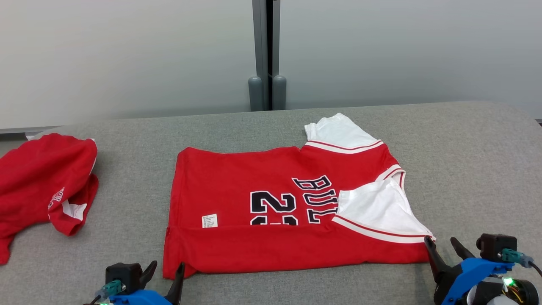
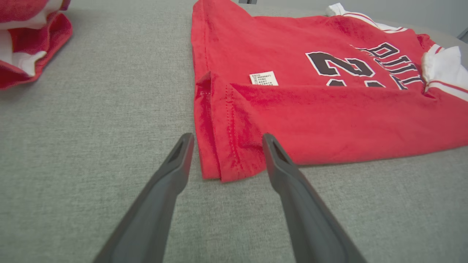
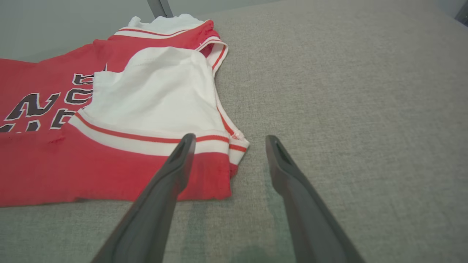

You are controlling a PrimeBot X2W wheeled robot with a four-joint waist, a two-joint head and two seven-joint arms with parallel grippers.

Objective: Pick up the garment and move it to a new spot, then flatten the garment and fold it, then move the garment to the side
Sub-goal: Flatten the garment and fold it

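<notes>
The garment (image 1: 271,203) is a red jersey with black lettering and white sleeves, lying flat on the grey table, its near long edge folded over. My left gripper (image 1: 166,271) stands open at the garment's near left corner (image 2: 226,160), which lies between its fingers in the left wrist view, gripper (image 2: 226,140). My right gripper (image 1: 442,243) stands open at the near right corner, by the white sleeve (image 3: 157,91); in the right wrist view, gripper (image 3: 228,140), the corner's edge lies between the fingers. Neither holds cloth.
A second red garment (image 1: 42,182) lies crumpled at the table's left edge, also in the left wrist view as red cloth (image 2: 29,40). A grey post (image 1: 266,55) stands behind the table against a pale wall. Bare grey table (image 1: 474,169) lies to the right.
</notes>
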